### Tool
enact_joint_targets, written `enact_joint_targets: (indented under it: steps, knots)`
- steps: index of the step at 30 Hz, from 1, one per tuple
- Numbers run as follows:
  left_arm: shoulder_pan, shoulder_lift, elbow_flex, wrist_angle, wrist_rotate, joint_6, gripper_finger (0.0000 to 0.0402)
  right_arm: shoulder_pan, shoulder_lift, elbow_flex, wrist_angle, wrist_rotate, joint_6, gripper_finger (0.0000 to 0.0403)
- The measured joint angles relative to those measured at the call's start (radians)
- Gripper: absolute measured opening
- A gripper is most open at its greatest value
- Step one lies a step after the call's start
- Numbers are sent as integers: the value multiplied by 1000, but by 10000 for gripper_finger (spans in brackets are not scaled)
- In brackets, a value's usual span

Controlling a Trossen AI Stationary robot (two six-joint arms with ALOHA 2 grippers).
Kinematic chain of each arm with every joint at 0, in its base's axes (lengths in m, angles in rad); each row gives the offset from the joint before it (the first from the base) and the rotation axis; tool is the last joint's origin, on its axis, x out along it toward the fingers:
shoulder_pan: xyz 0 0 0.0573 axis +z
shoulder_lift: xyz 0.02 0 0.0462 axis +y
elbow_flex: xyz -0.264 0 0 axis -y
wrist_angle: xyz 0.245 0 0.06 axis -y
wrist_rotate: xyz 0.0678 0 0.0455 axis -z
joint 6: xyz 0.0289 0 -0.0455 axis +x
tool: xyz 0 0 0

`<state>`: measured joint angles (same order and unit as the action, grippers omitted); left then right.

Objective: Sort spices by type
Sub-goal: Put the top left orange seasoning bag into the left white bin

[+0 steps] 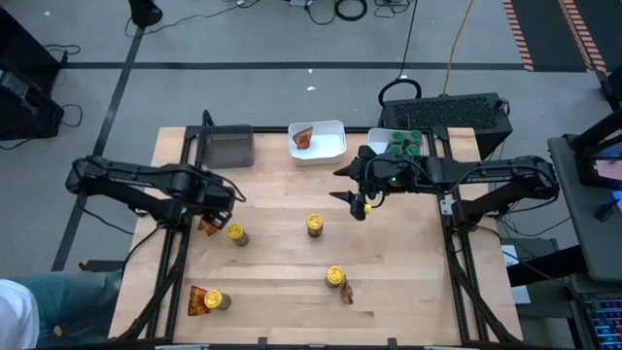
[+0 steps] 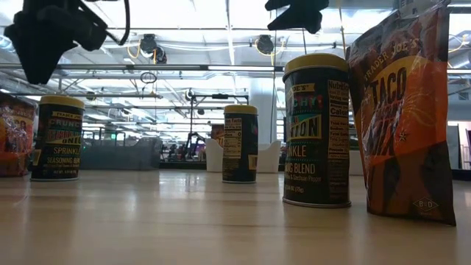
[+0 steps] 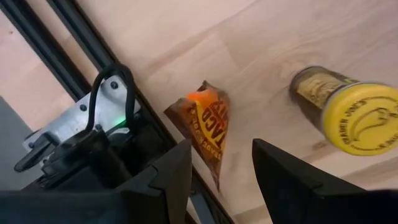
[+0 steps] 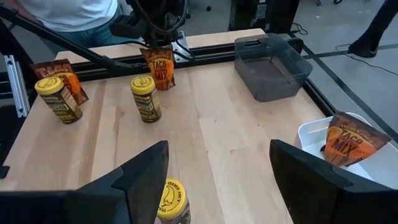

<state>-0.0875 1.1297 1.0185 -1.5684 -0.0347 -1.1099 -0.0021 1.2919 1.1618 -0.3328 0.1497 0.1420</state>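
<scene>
The left end effector (image 1: 216, 209) hovered over the counter's (image 1: 282, 292) left side with its fingers (image 3: 168, 177) apart and nothing between them, directly above a taco packet (image 3: 208, 124) near the counter edge; a yellow jar (image 1: 236, 233) stood just beside it. The right end effector (image 1: 352, 185) hung above the far right part of the counter, fingers (image 4: 146, 171) spread wide and empty, with a second yellow jar (image 1: 315, 225) near it. A third yellow jar (image 1: 335, 277) touched a packet (image 1: 347, 292) nearer the front, and a fourth (image 1: 218, 300) leaned by a packet (image 1: 199, 300) at front left. The white tray (image 1: 330, 151) held one packet (image 1: 303, 138), green jars (image 1: 405, 144) stood in another tray (image 1: 377, 136), and a grey tray (image 1: 225, 148) was to the left of both
</scene>
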Motion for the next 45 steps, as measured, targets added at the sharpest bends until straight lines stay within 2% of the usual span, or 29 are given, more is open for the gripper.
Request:
enact_joint_targets:
  steps: [15, 28, 34, 41, 45]
  knots:
    - [0, -5, -137, 10, 45, -2, 173, -1, -1, 0, -1, 1, 3, 263]
    - [0, -5, -155, 74, -10, 21, 173, -1, -1, 0, -2, 1, -5, 263]
    - [0, -4, -233, 149, 15, 46, 173, -1, -1, 0, -2, 1, -5, 263]
    - [0, -5, -232, 173, 25, 44, 172, -1, -1, 0, -9, 2, -5, 263]
    - [0, -5, -232, 172, 28, 44, 156, -1, -1, 0, -10, 2, -5, 263]
